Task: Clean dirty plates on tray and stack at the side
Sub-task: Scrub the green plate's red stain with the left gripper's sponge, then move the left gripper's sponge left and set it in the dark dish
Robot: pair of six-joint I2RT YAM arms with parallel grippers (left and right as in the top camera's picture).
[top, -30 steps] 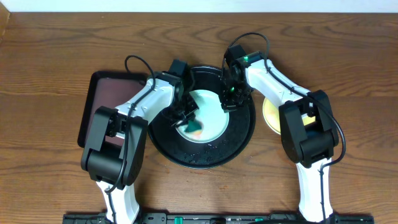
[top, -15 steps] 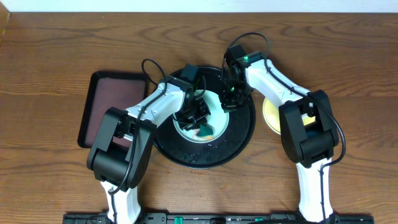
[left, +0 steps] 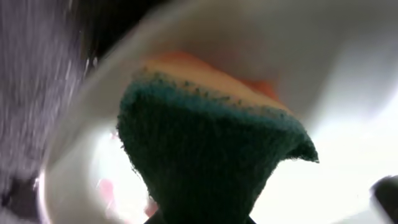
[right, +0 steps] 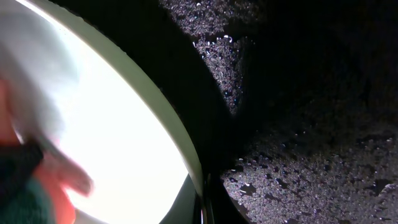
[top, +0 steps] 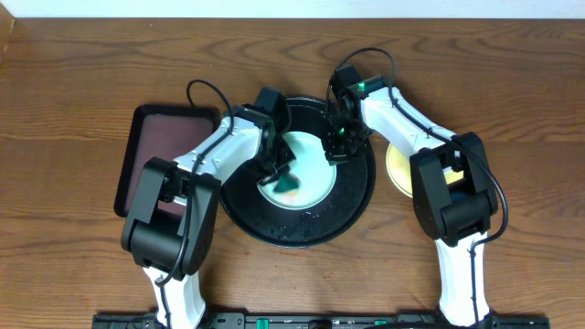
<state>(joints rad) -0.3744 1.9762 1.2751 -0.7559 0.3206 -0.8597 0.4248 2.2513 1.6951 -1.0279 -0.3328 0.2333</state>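
While the left gripper (top: 279, 172) is clamping down on a green sponge (top: 291, 188), it is pressing that sponge against the inside of a pale mint plate (top: 313, 174). The plate is lying inside the round black tray (top: 274, 233), which is sitting in the middle of the wooden table (top: 73, 91).

The left wrist view is filling with the sponge (left: 211, 155): a dark green scouring face with an orange-yellow layer behind it, squeezed to a narrow neck at the bottom edge where the jaws are holding it. The plate (left: 348, 74) is showing bright and blurred around it.

The right gripper (top: 335, 151) is hanging over the right rim of the same plate. Its jaws are closed; whether they are pinching the rim, I cannot tell. The right wrist view is showing the plate's curved edge (right: 124, 143) against the tray floor (right: 298, 124), which is glistening with water droplets.

A pale yellow plate (top: 398, 169) is resting on the table just beside the tray, on the side toward the table's right edge, partly hidden under the right arm. A dark brown rectangular tray (top: 146, 146) is lying toward the left edge.
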